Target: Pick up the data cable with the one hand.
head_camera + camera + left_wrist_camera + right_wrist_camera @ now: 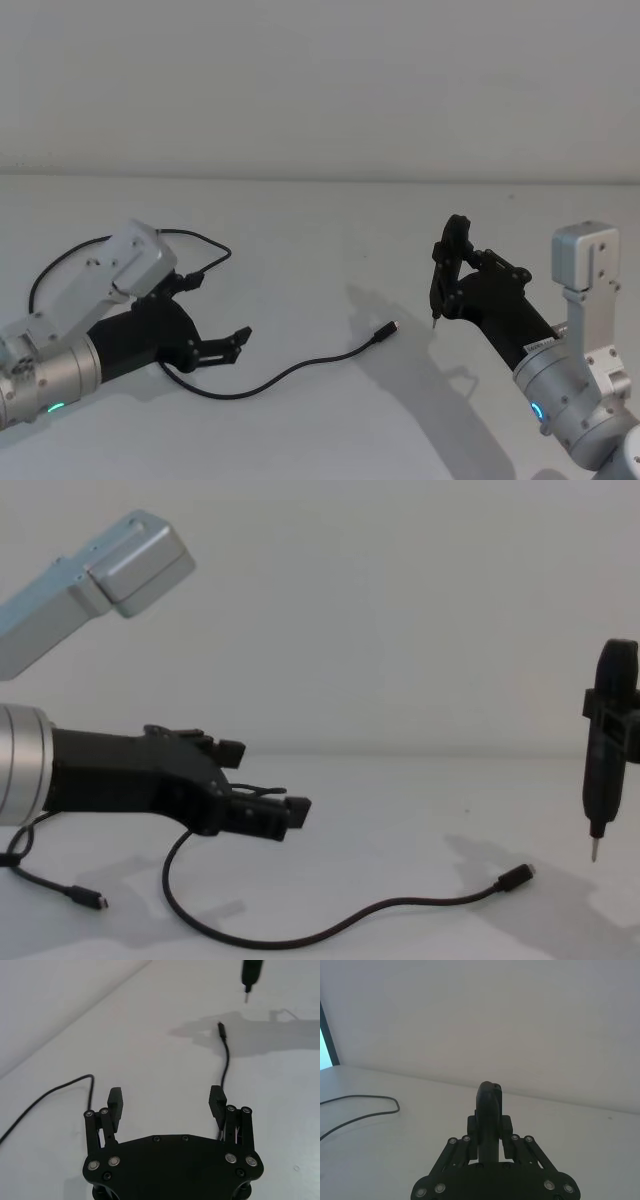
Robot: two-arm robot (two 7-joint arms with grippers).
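The data cable [300, 368] lies on the white table as a long black cord, looping behind my left arm and ending in a small plug [388, 328] near the table's middle. My left gripper [218, 312] hovers open just above the cable's curve, with nothing between its fingers. From the left wrist the open gripper [166, 1097] points along the cable [227, 1060] toward the plug [220, 1029]. From the chest the left gripper [265, 782] hangs above the cable [300, 940]. My right gripper [452, 268] is held up at the right, shut on a slim black pen-like tool [605, 770].
The cable's other end, with a second small plug [90, 900], lies under my left arm near the front left. A loop of the cable [370, 1112] lies on the table ahead of the right wrist. A plain white wall [320, 80] stands behind the table.
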